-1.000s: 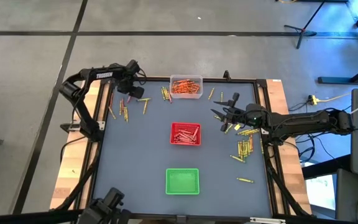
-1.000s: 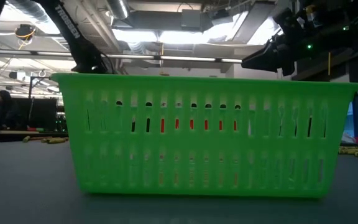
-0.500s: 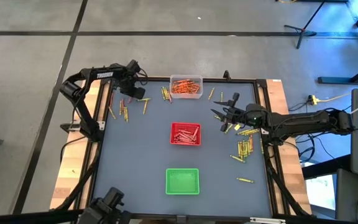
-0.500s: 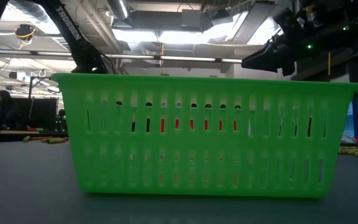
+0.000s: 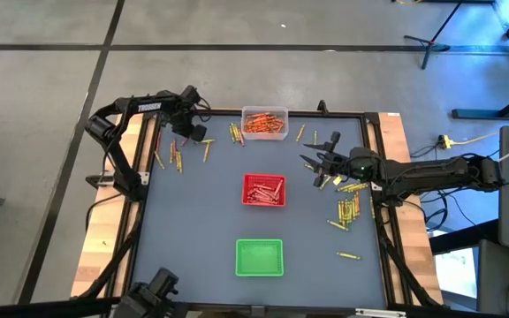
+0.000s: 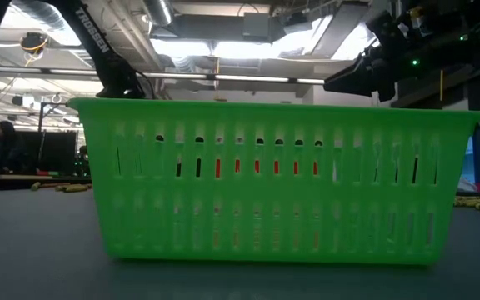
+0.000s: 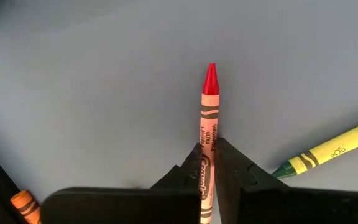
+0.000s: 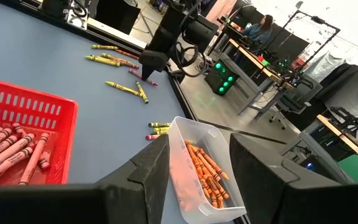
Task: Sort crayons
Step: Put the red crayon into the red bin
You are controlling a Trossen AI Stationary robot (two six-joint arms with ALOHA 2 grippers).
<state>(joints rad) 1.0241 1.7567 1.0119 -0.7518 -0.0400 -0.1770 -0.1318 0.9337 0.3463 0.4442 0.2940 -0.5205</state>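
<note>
My left gripper [image 5: 193, 132] is at the table's far left and is shut on a red crayon [image 7: 209, 106]. It also shows in the right wrist view [image 8: 154, 61]. My right gripper [image 5: 319, 161] hangs open and empty above the table's right half, with its fingers partway apart [image 8: 197, 186]. Loose yellow-green crayons [image 5: 347, 210] lie flat on the grey table beside it. Others lie at the far left [image 5: 175, 157]. One yellow-green crayon [image 7: 328, 151] lies next to the left gripper. My left gripper pinches the red crayon's paper-wrapped shaft [image 7: 206, 163] between its two fingertips. The crayon lies level across the fingers, and its red tip [image 7: 211, 71] sticks out to one side. I cannot tell whether the tip touches the table.
A clear tray [image 5: 264, 123] of orange crayons stands at the far edge. A red tray [image 5: 263, 189] of red crayons stands mid-table. A green tray [image 5: 259, 257] stands near the front and fills the low view [image 6: 277, 179]. An orange crayon [image 7: 23, 202] lies by the table's frame.
My left gripper has shifted a little toward the table's right edge and has shut on the red crayon.
</note>
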